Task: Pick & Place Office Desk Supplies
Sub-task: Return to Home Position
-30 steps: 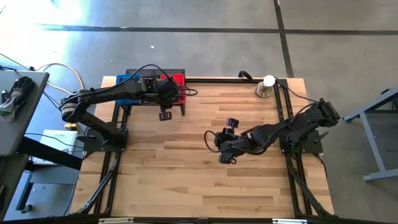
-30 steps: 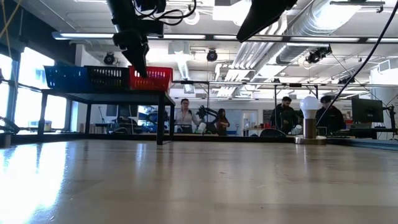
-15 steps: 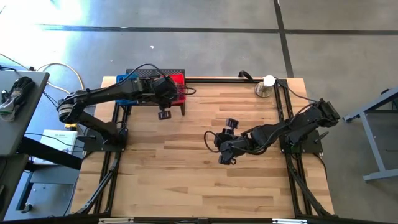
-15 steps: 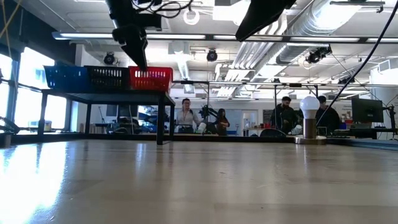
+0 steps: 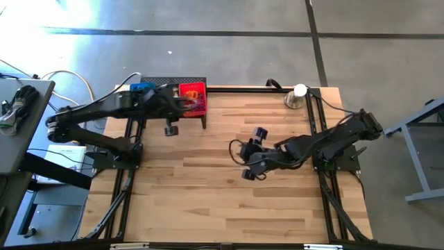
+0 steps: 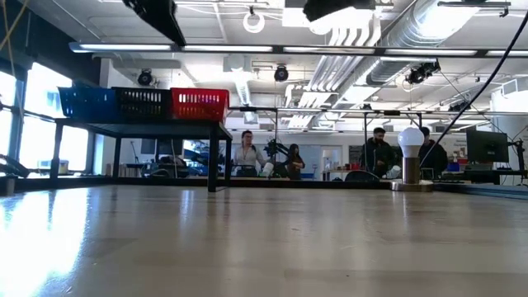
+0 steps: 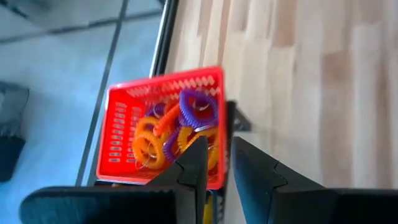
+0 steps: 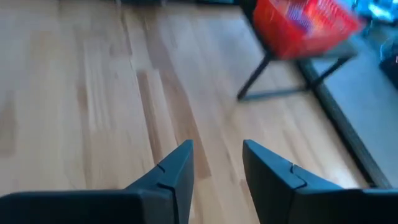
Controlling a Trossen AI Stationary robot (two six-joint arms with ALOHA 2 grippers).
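The wooden surface (image 5: 277,201) is bare across its middle. The black mesh shelf (image 6: 140,125) stands at its far left corner. A silver dome with a white ball (image 5: 297,96) sits at the far right corner. The left arm reaches in from the left side, over the shelf. Its left claw (image 7: 217,142) hangs above the near edge of the red bin (image 7: 124,118), fingers drawn close with only a thin gap and nothing between them. The right arm is held high over the right half of the surface. The right claw (image 8: 216,149) is near the centre, pointing toward the shelf, with its fingers a little apart and empty. Three bins stand side by side on the shelf: the blue bin (image 6: 85,102), the black bin (image 6: 142,102) and the red bin. In the red bin lies a heap of coiled loops (image 7: 165,130), orange, purple and yellow. What the blue and black bins hold cannot be seen. People (image 6: 246,153) stand in the room beyond.
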